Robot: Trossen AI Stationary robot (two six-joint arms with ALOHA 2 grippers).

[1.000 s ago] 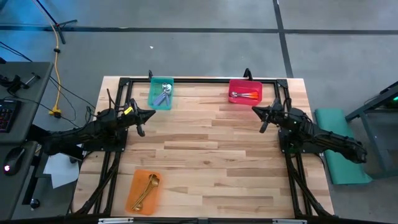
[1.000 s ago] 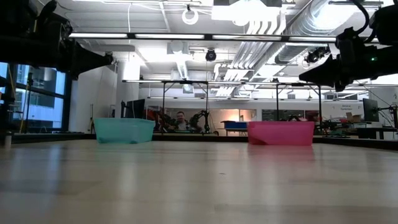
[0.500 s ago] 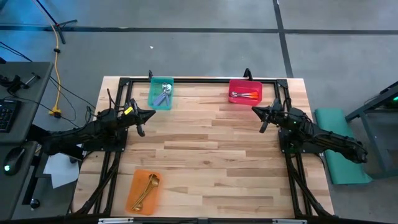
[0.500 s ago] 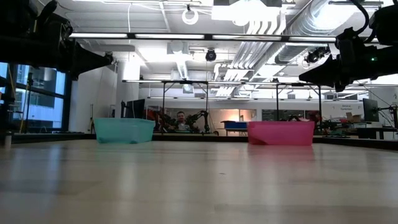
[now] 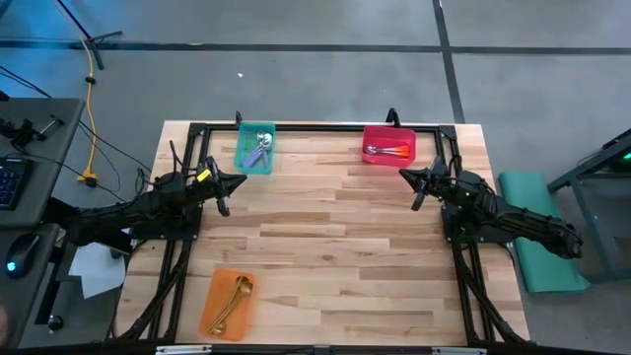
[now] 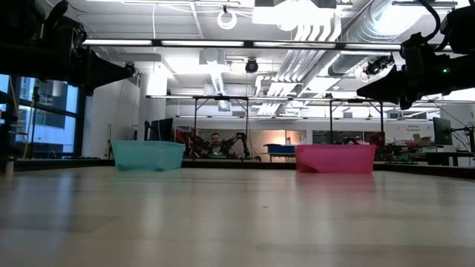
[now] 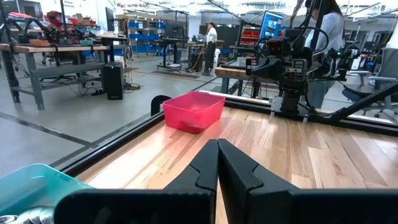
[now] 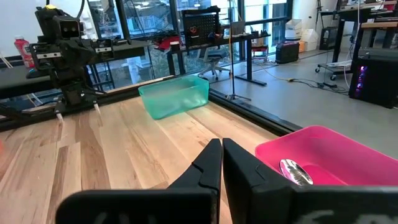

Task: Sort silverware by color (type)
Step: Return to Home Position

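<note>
The spoons lie in three bins. Lavender-blue-handled ones point(image 5: 260, 150) rest in the teal bin point(image 5: 244, 158) at the far left. Orange-handled ones point(image 5: 388, 151) lie in the pink bin point(image 5: 407, 155) at the far right; a silver bowl point(image 8: 295, 172) shows in the right wrist view. Gold ones point(image 5: 233, 299) lie in the orange bin point(image 5: 212, 314) at the near left. My left gripper point(image 5: 228, 191) hovers shut at the table's left side, just nearer than the teal bin. My right gripper point(image 5: 417, 187) hovers shut at the right side, just nearer than the pink bin.
A black frame point(image 5: 315, 128) runs along the table's far edge and down both sides. The wooden tabletop point(image 5: 325, 247) stretches bare between the two arms. In the low view the teal bin point(image 6: 148, 156) and pink bin point(image 6: 335, 158) stand at the far edge; a person point(image 6: 215, 144) sits beyond.
</note>
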